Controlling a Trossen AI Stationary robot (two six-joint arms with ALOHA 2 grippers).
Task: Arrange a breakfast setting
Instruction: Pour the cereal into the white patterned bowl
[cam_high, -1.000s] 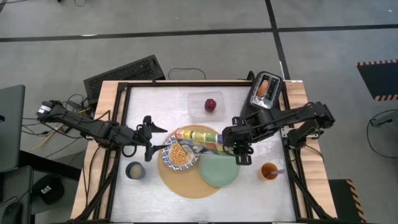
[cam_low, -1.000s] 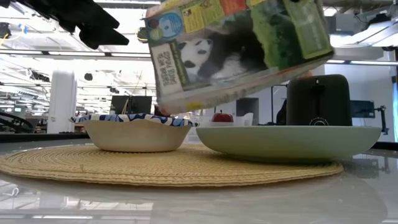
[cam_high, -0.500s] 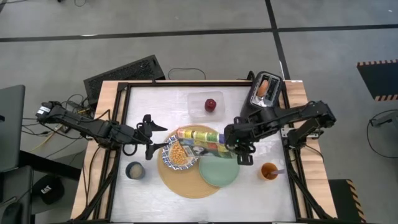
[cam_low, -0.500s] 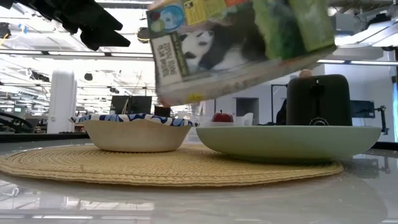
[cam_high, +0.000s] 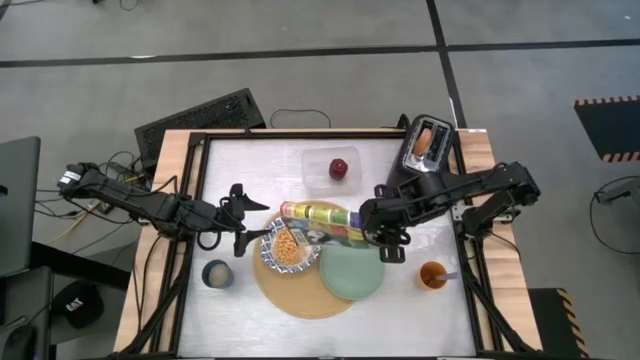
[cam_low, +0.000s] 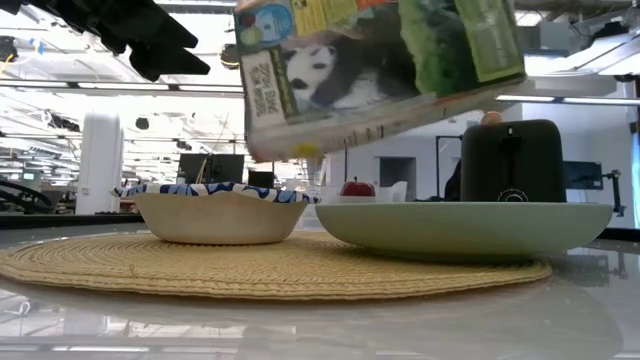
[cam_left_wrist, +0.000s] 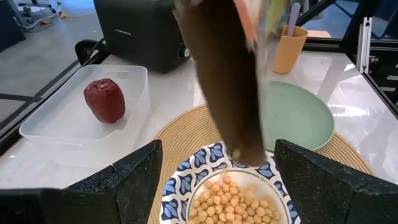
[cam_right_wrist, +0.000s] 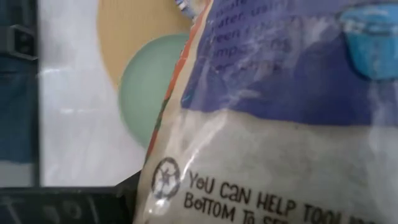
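The colourful panda cereal box (cam_high: 320, 222) hangs tilted over the blue-and-white bowl (cam_high: 285, 248), which holds cereal and sits on the round tan mat (cam_high: 300, 295) beside the pale green plate (cam_high: 352, 275). My right gripper (cam_high: 368, 228) is shut on the box's right end. My left gripper (cam_high: 240, 215) is open and empty, just left of the bowl and above the table. The red apple (cam_high: 339, 168) lies in a clear container. The toast (cam_high: 425, 140) stands in the black toaster (cam_high: 425, 150). A spoon handle (cam_left_wrist: 292, 14) sticks out of an orange cup (cam_high: 432, 275). My right gripper holds the cereal box by its bottom end (cam_right_wrist: 205, 186), pointing steeply down from the table's right side. The box fills the wrist view and hides the fingers. The box is lifted clear, and its left end (cam_low: 275, 140) hangs lower, above the bowl (cam_low: 215, 215).
The clear container (cam_high: 318, 170) and the toaster stand at the far side. The orange cup stands right of the plate. A small cup (cam_high: 216, 273) stands left of the mat. A raised frame edges the table. There is bare table near the front edge.
My right gripper has lifted the cereal box a little and moved it slightly toward the far edge. The box's lower end now hangs higher above the bowl.
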